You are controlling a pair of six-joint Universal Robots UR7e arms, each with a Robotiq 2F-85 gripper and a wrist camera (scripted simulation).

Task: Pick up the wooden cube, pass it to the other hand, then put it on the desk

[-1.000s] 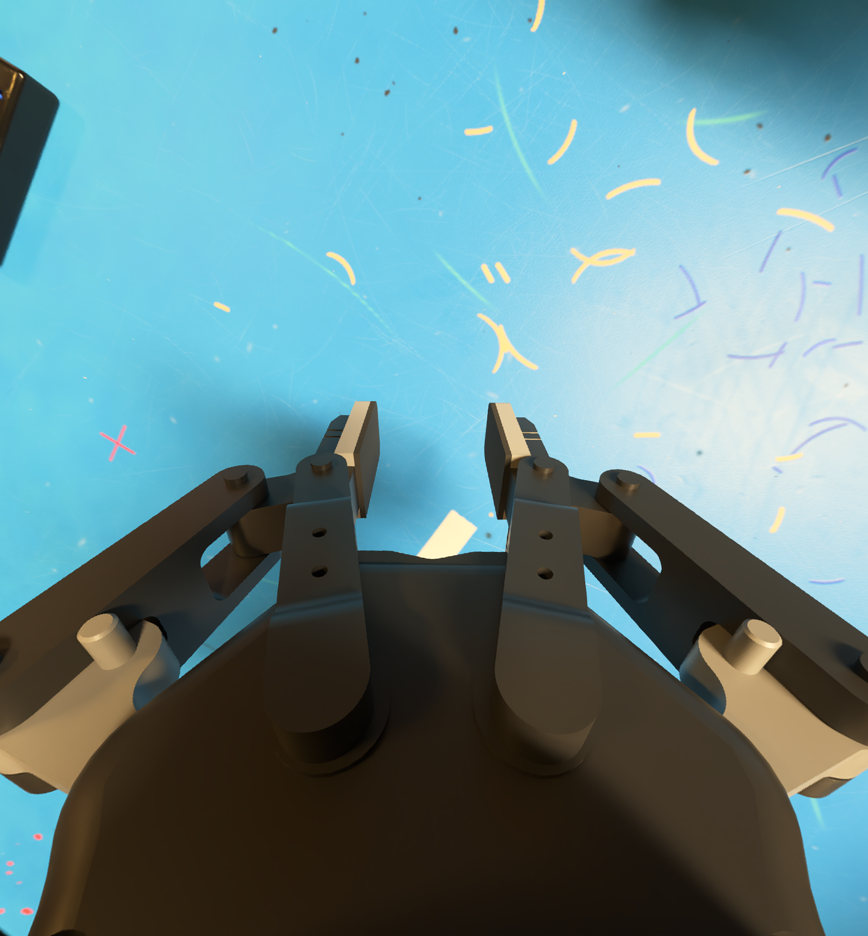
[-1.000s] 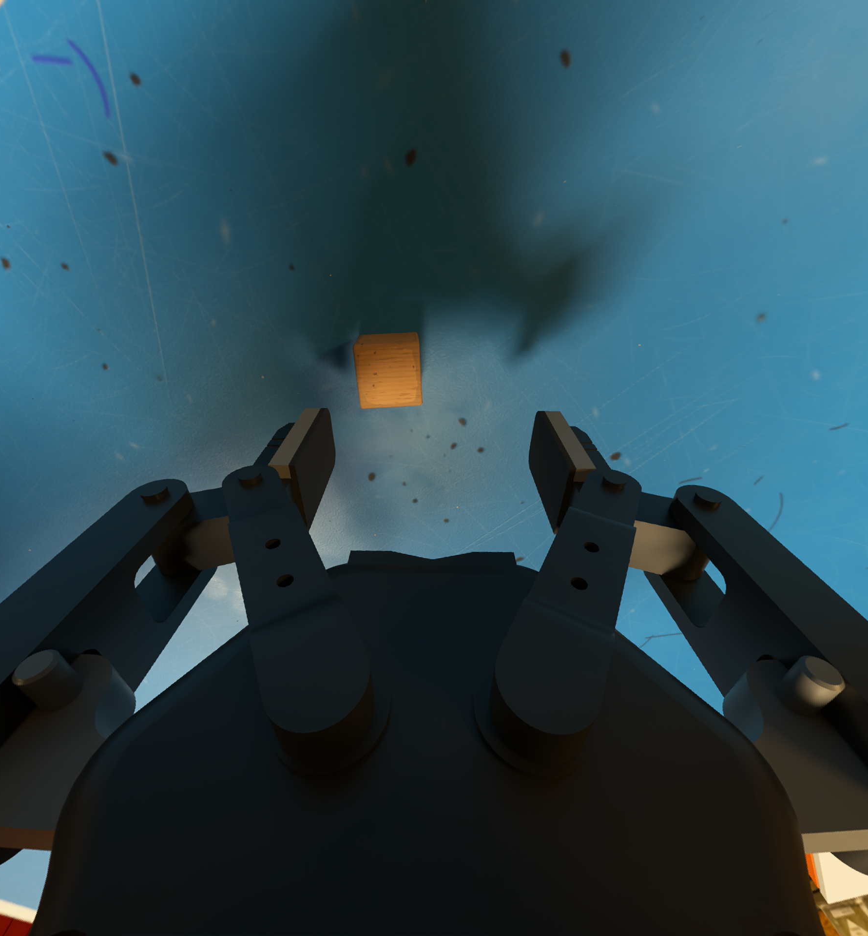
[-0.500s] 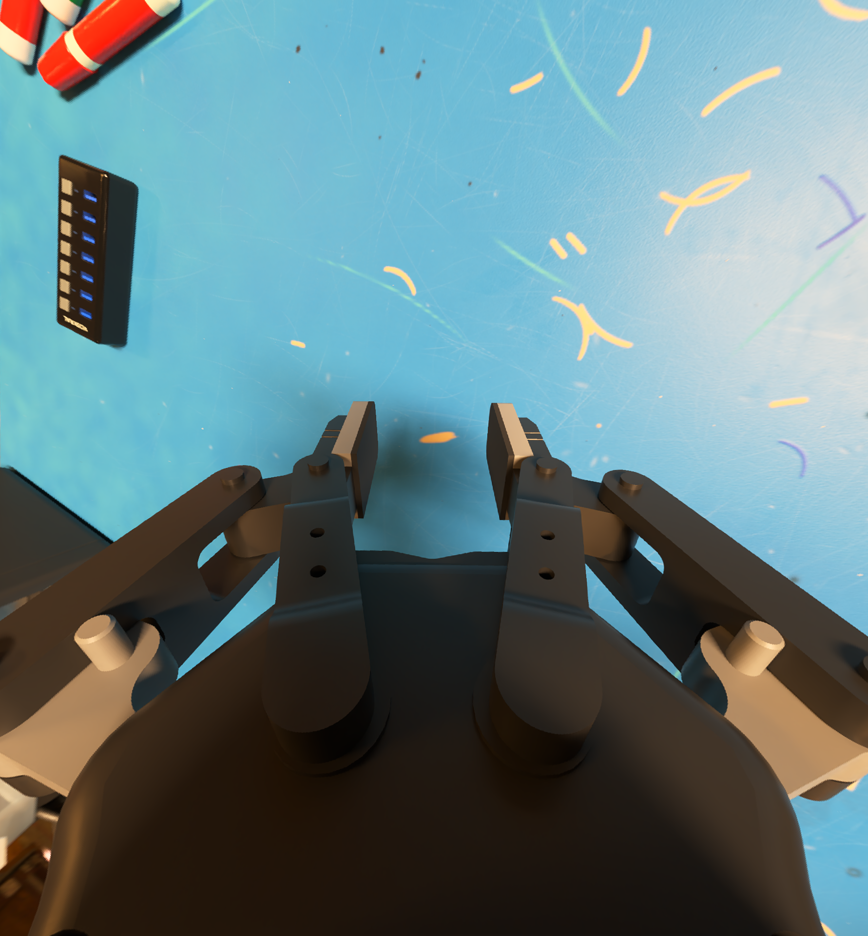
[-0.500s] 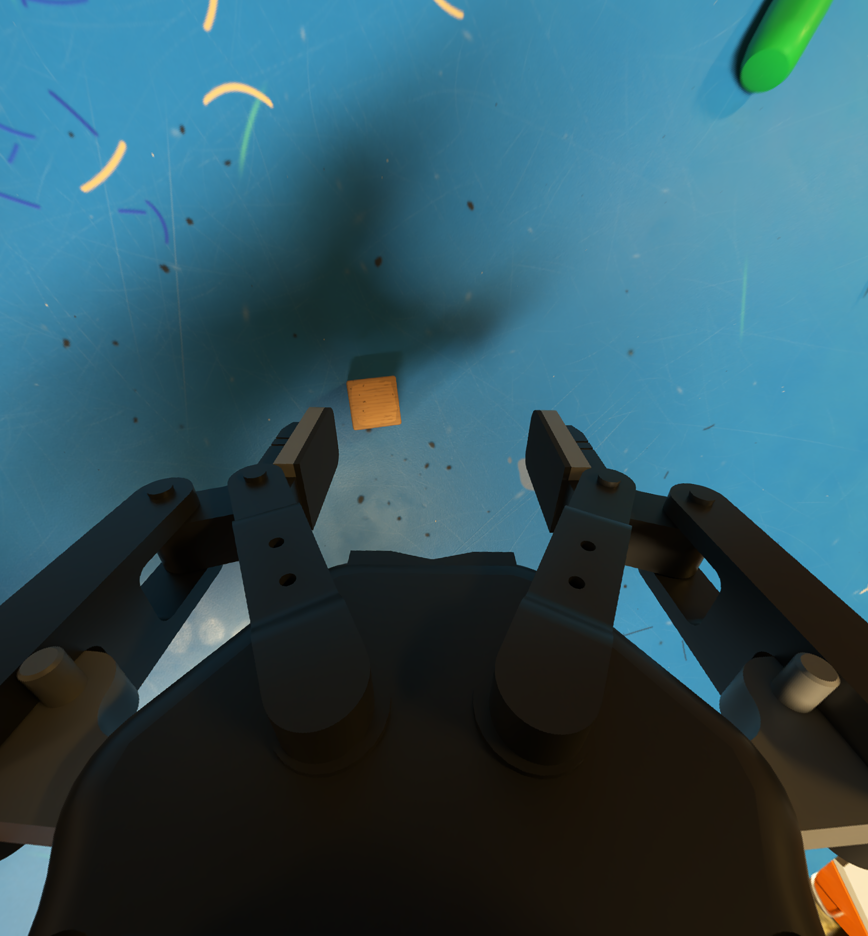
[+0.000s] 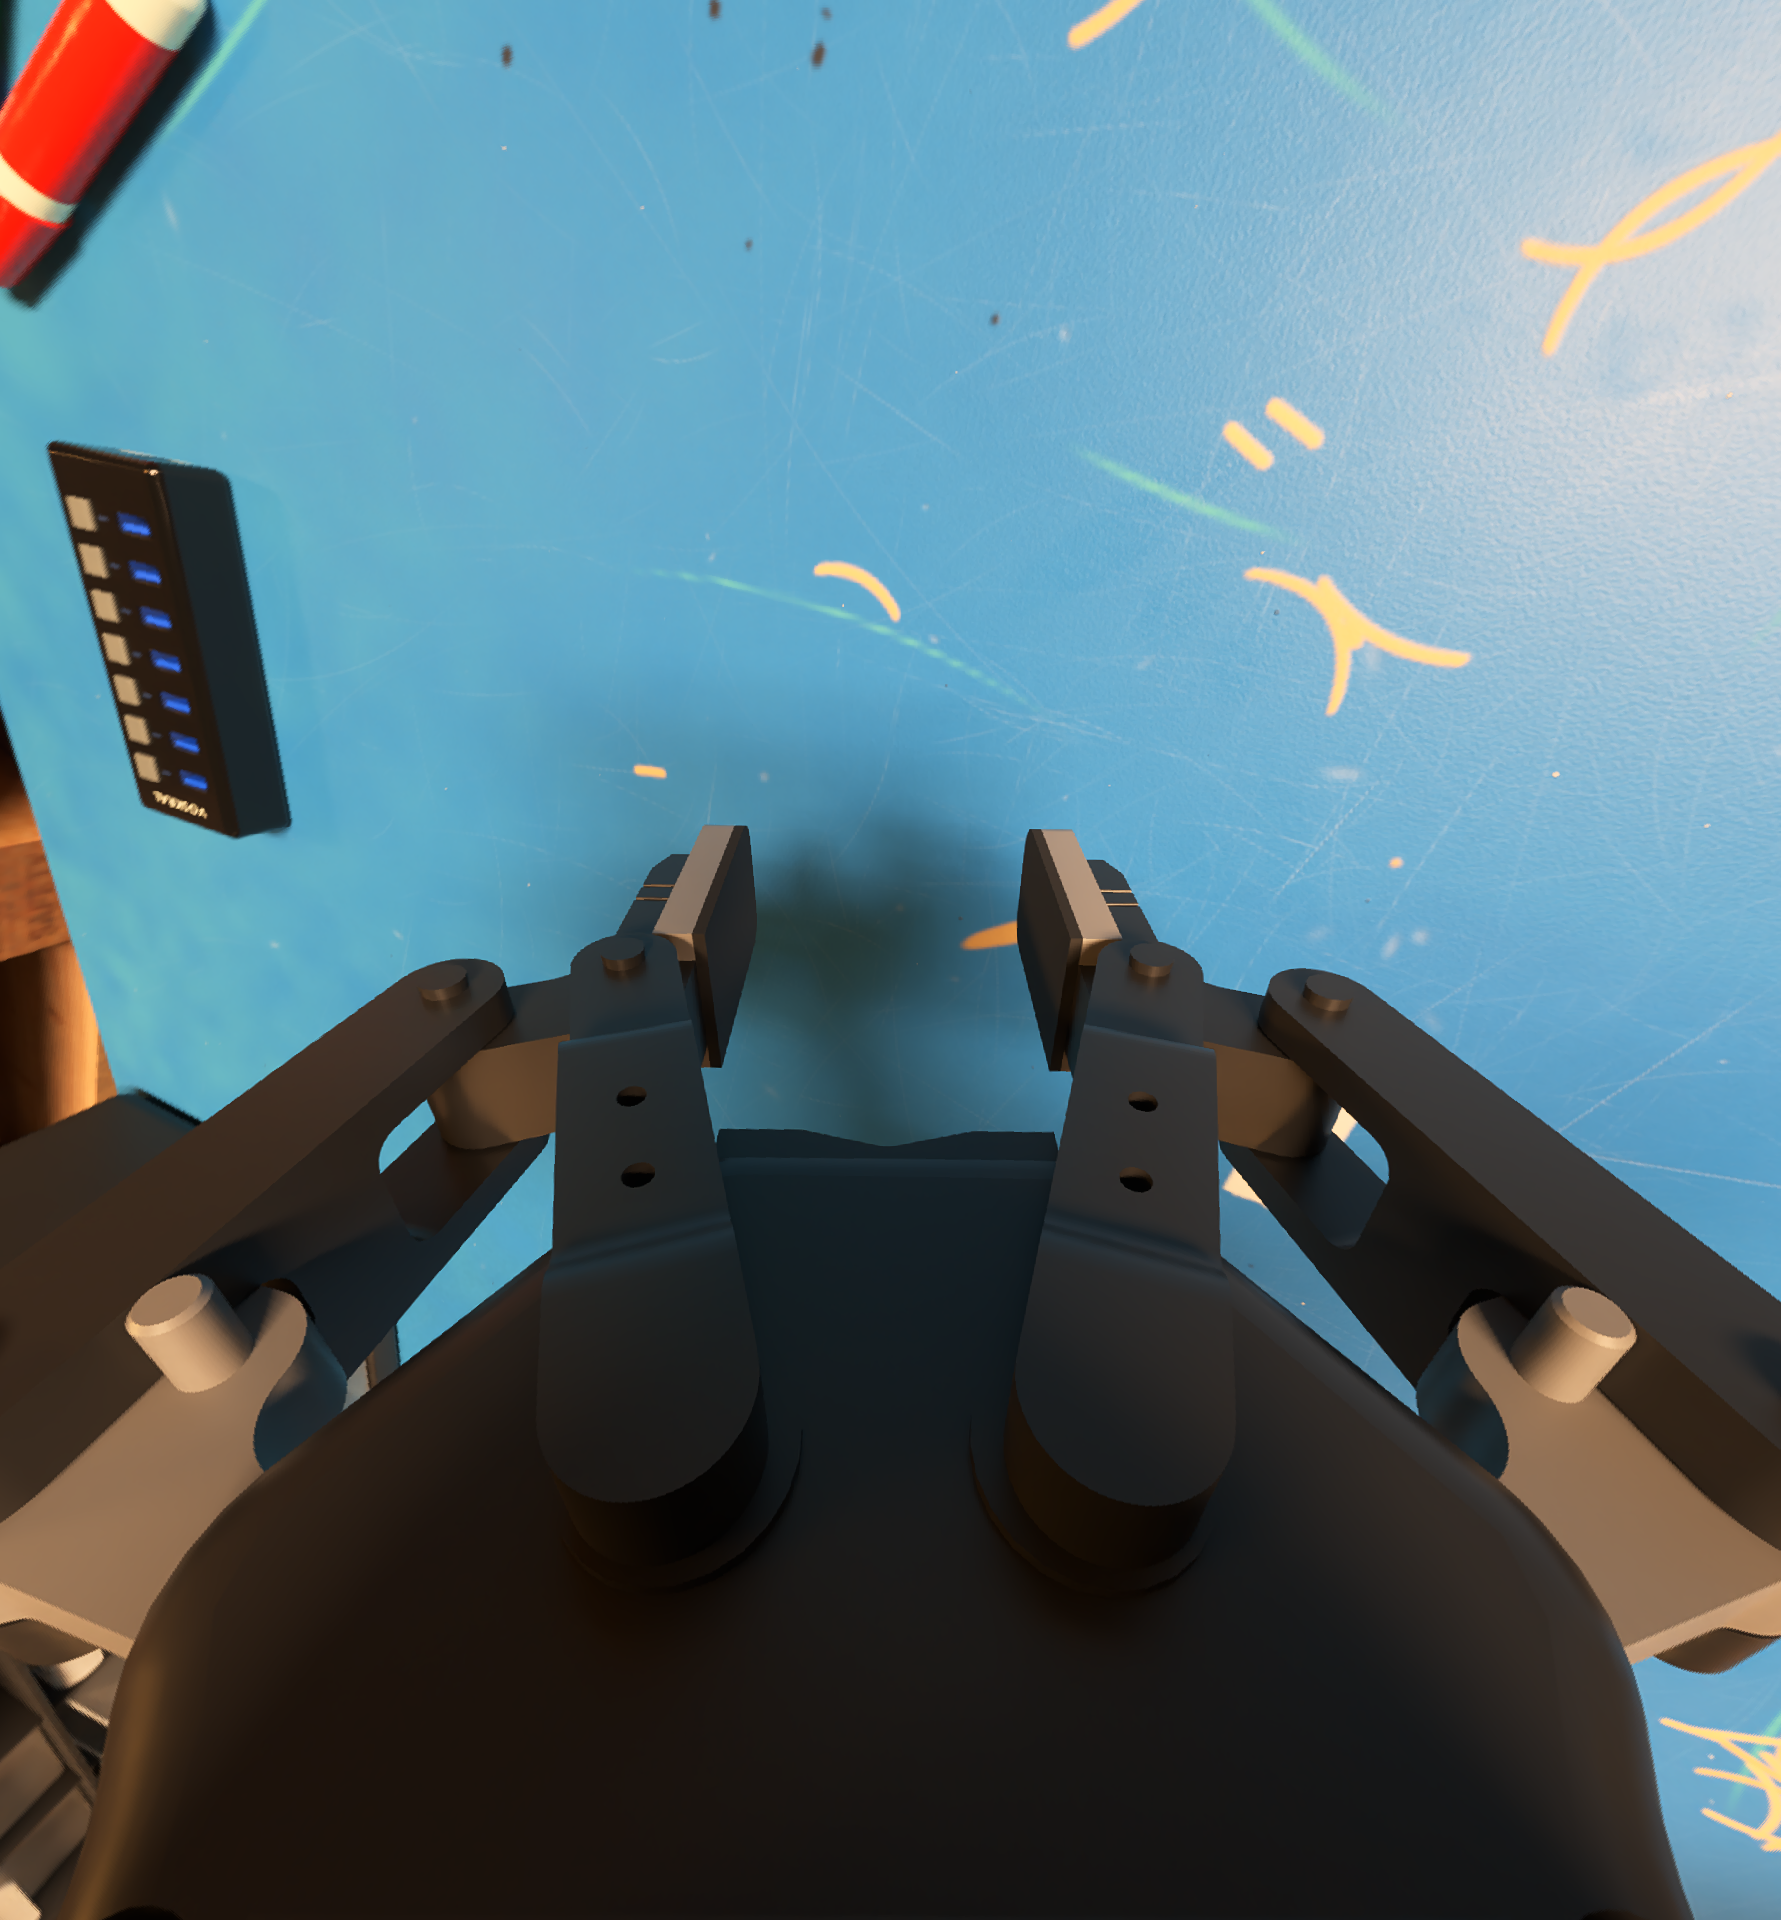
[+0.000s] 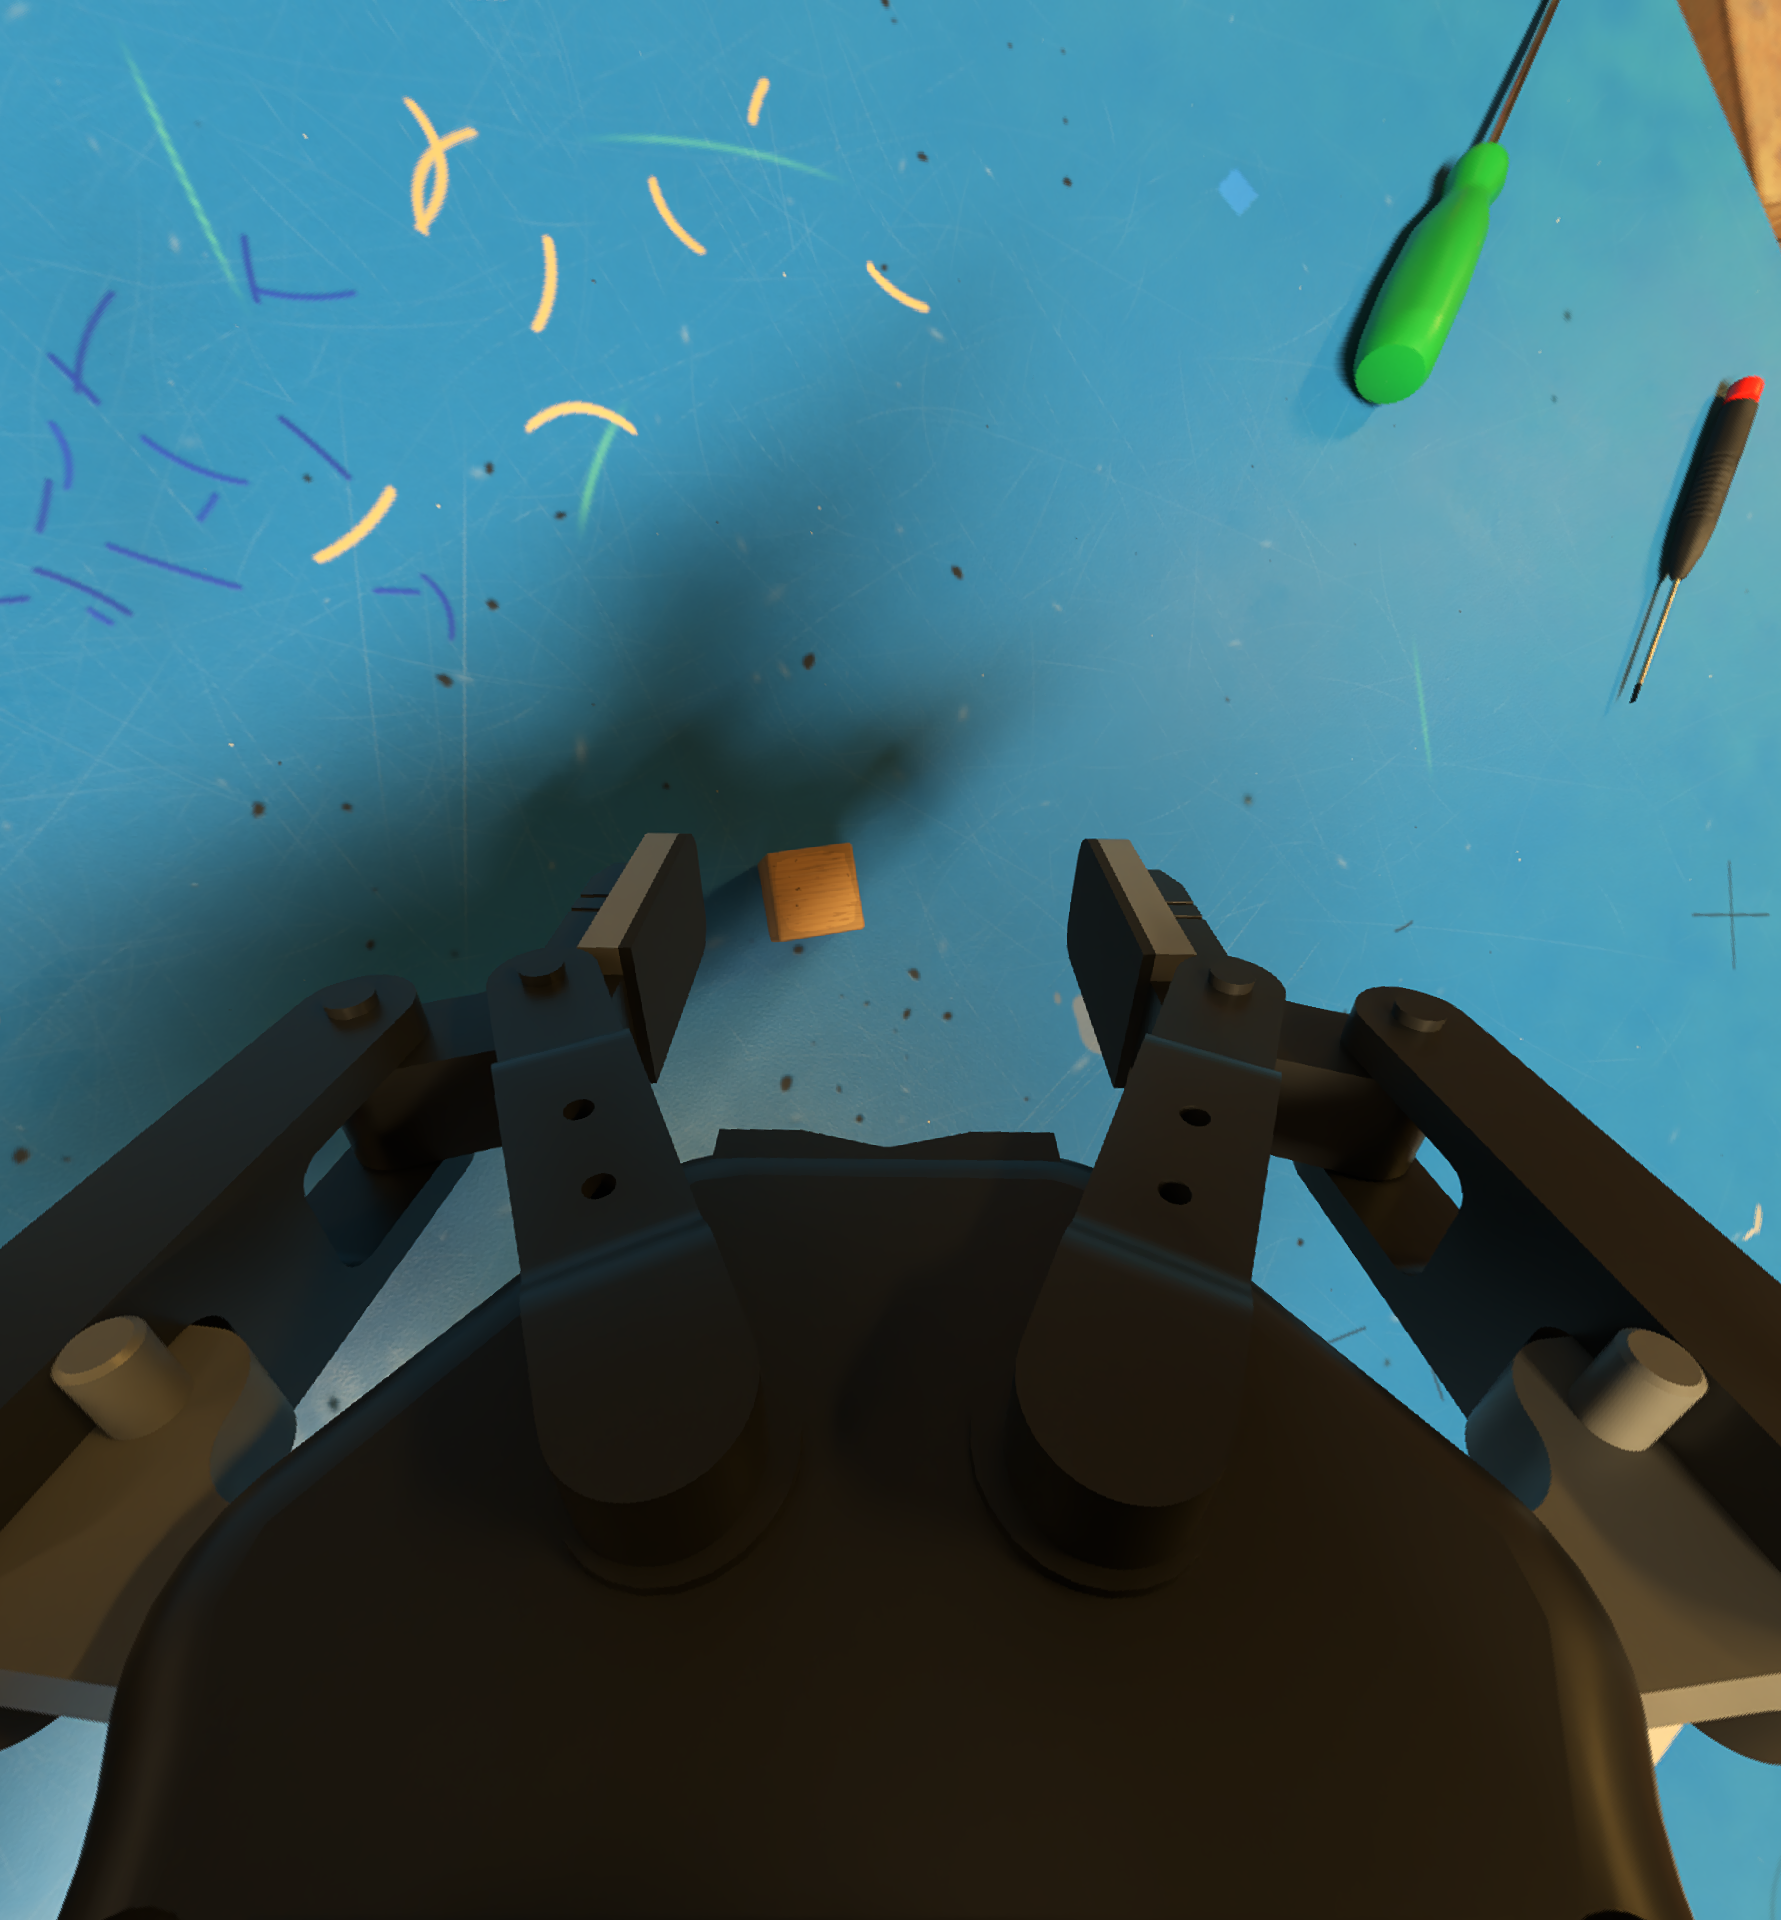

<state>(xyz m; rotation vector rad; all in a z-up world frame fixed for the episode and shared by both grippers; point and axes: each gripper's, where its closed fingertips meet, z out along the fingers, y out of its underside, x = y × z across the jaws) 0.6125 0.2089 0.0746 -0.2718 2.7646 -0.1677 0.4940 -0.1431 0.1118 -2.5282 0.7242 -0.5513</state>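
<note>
Right gripper (image 6: 886, 914) jaws spread wide, holding nothing; the small light-brown wooden cube (image 6: 810, 891) sits on the scratched blue desk (image 6: 1229, 644) below, seen between the fingers, nearer the left pad (image 6: 670, 935). Left gripper (image 5: 886, 925) is also open and empty over bare desk.

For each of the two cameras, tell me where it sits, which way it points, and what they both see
Left wrist view: on the left gripper, looking down along its open fingers at the blue desk; a black hub and red marker lie to the left.
Right wrist view: on the right gripper, looking down past open fingers at the wooden cube and a green screwdriver.
Shared: only the scribbled blue desk.
</note>
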